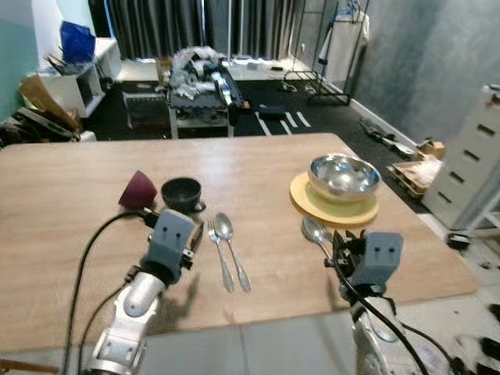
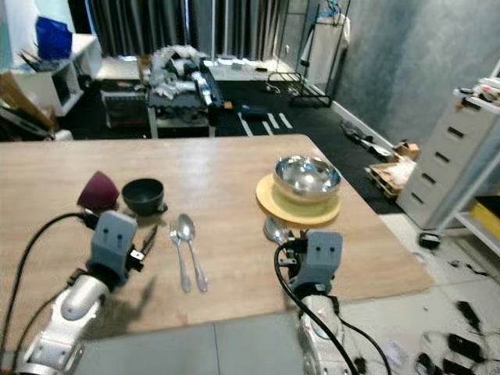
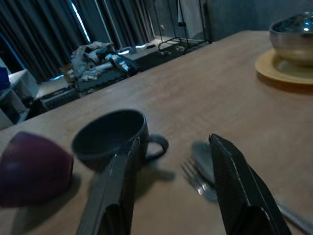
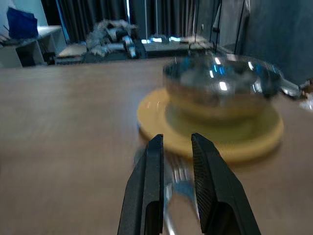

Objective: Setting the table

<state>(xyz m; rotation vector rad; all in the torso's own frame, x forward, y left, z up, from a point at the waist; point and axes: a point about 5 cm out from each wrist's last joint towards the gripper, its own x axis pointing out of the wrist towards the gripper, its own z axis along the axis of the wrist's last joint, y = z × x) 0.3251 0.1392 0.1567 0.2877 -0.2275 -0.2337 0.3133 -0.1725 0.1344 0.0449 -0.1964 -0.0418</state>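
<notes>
surface [image 1: 70,203]: wooden | yellow plate [image 1: 312,205] carries steel bowl [image 1: 344,176] | your left tool [image 3: 171,181] spread wide, holding nothing, near black cup [image 3: 110,137] | your right tool [image 4: 176,191] nearly closed over spoon [image 1: 314,230] beside plate.

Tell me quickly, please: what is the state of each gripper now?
Left gripper: open, empty, near the dark cup.
Right gripper: fingers nearly together over the cutlery; whether it grips cannot be told.

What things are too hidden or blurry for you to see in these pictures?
- Spoon near the yellow plate: its handle is hidden behind the right gripper in the eye views.
- Same cutlery in the right wrist view: too blurred to tell apart.
- Purple cup: cut off by the left wrist view's edge.
</notes>
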